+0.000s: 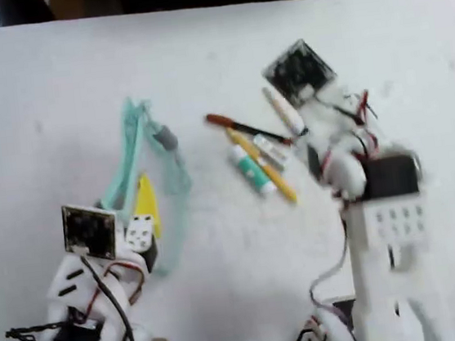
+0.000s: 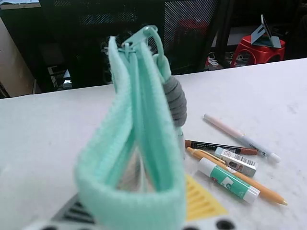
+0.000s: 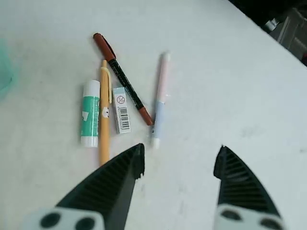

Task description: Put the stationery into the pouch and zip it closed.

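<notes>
Left gripper [image 2: 139, 213]: jaws clamped on the near end of the pouch, with the yellow jaw along one side.
Pouch [image 2: 139, 143]: mint-green woven fabric, standing on edge between the left jaws. The mouth gapes open and a ribbed grey tab [image 2: 175, 98] hangs at the far end.
Brown marker [image 3: 122, 79]: black barrel with brown cap and tip, farthest ahead of the right jaws. The barrel print is too small to read.
Glue stick [image 3: 89, 112]: white tube with a green label carrying white marks, not legible.
Orange pen [image 3: 104, 112]: lies between the glue stick and the eraser, its end near one right jaw tip.
Eraser [image 3: 121, 109]: white sleeve with a barcode and a small round symbol.
Pink-and-blue pen [image 3: 159, 98]: white tip just ahead of the gap between the right jaws.
Right gripper [image 3: 180, 158]: black jaws spread wide, holding nothing, above the surface [image 1: 54, 91].
</notes>
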You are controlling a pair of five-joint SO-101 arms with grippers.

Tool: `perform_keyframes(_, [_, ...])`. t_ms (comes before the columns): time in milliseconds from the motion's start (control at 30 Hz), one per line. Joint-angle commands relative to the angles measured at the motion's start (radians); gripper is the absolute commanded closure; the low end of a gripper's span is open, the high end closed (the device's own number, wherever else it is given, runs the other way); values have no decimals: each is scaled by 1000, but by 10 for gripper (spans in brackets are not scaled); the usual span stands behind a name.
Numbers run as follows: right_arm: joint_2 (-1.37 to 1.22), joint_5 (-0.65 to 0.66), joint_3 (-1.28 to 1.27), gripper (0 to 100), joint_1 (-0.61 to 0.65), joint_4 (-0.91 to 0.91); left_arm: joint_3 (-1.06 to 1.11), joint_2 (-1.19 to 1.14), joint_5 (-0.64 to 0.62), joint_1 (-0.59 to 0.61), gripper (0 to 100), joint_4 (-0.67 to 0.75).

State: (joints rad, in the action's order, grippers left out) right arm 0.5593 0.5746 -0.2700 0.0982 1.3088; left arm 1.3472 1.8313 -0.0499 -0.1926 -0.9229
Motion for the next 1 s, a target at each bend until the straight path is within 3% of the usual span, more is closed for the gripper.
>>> perform_keyframes(0, [-226, -94, 152, 775, -7, -44, -3, -2, -6, 1, 976, 23])
perform_keyframes(67, [-367, -155, 269, 775, -7, -42, -6, -2, -6, 1, 959, 23])
perform_keyframes(233, [-702, -222, 499, 775, 12, -33, -8, -2, -12, 1, 786, -34])
perform_keyframes(567, [-1211, -230, 899, 776, 21, -33, -8, -2, -12, 1, 787, -34])
perform_keyframes(967, [-1550, -230, 1272, 776, 13, 5, -11, -2, -12, 2, 789, -38])
